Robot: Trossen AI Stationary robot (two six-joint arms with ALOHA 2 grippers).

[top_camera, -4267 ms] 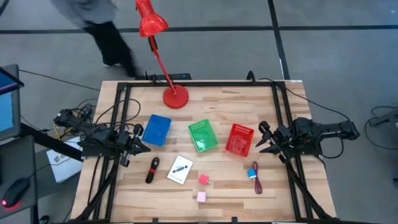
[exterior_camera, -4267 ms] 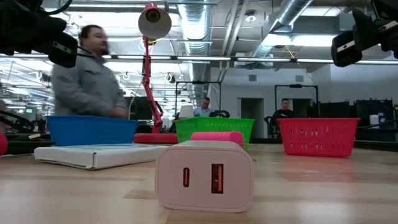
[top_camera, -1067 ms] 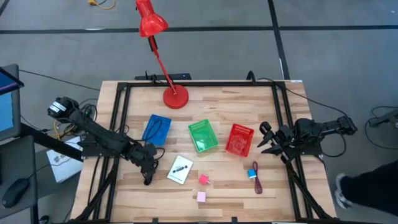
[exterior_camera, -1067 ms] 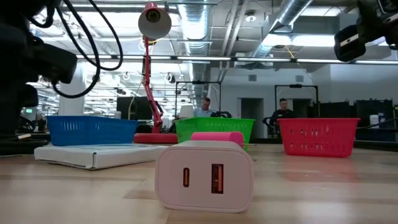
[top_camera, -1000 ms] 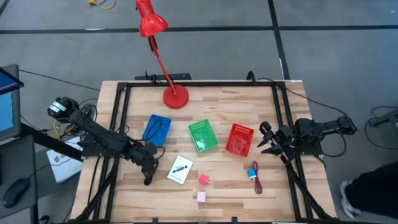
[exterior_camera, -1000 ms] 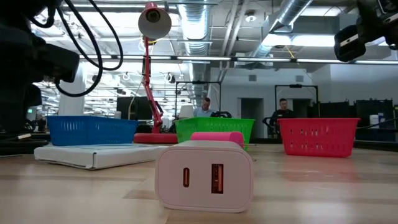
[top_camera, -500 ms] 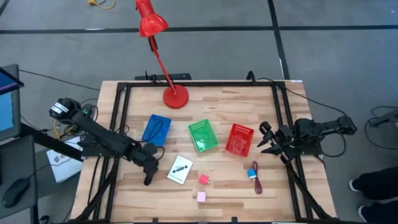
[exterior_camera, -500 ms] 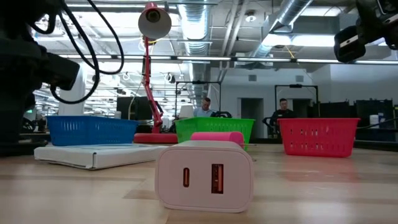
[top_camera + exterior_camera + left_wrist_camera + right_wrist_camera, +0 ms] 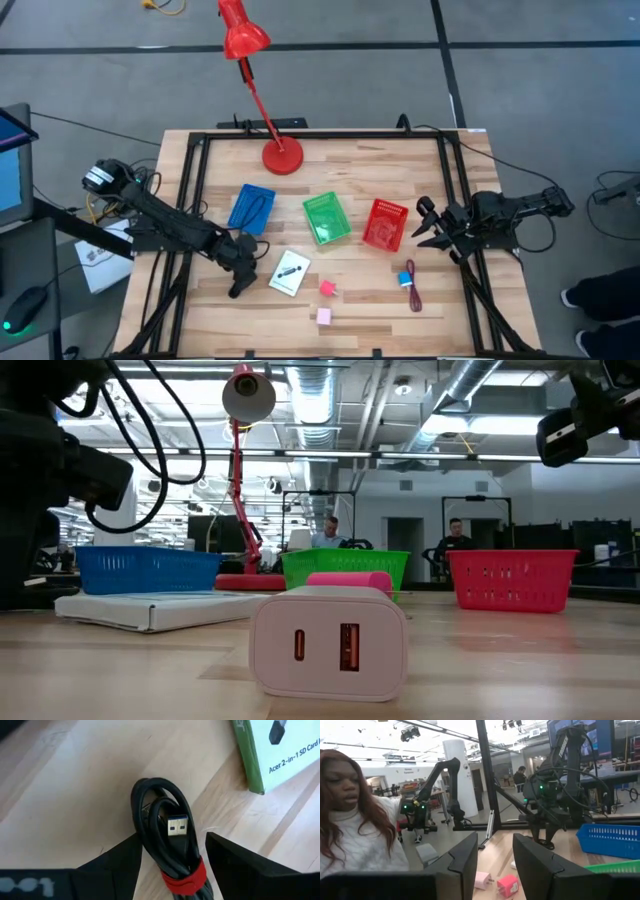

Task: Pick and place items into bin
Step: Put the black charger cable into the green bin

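Note:
A black coiled cable [image 9: 165, 835] bound with a red strap [image 9: 184, 879] lies flat on the table at the near left. My left gripper [image 9: 172, 842] is open and low over it, one finger on each side of the coil; in the high view the gripper [image 9: 240, 279] covers it. Beside it lies a white card box [image 9: 289, 272]. Two pink cubes [image 9: 327, 288] [image 9: 323, 316], a small blue cube [image 9: 405, 278] and a dark red cable [image 9: 414, 288] lie on the near half. My right gripper [image 9: 422, 222] waits open at the right edge. My left gripper's fingers [image 9: 120, 865] come down from above and stand on either side of the cable's strapped end [image 9: 175, 865], across the coil. I cannot tell whether they touch it. The cable lies flat on the wood.
Three bins stand in a row mid-table: blue [image 9: 252, 208], green [image 9: 327, 218], red [image 9: 386, 224]. A red desk lamp's base [image 9: 282, 158] sits at the far edge. A black frame [image 9: 196, 200] rims the table. A person [image 9: 350, 820] shows beyond it.
My left gripper has crept a little toward the table's near edge, settling over the black cable. The cable and the other items have stayed where they were.

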